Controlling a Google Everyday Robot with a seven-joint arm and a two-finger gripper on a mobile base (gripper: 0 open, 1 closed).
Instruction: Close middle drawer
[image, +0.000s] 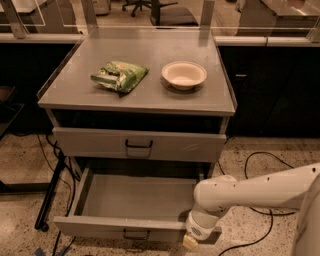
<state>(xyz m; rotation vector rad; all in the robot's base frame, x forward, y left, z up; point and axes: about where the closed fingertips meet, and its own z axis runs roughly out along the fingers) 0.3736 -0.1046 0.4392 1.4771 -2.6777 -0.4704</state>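
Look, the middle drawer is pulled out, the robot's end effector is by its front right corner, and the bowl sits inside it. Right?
No. The camera view shows the bowl on the cabinet top, not inside the middle drawer. The drawer is pulled out, and the end effector is by its front right corner.

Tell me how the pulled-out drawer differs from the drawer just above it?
The upper drawer is shut; the middle drawer is pulled far out, its tray showing. The upper drawer has a taller front; the middle drawer has a low front and similar handle. The robot's tool is at the right end of the middle drawer's front, away from the upper drawer. Both are grey with a dark central handle.
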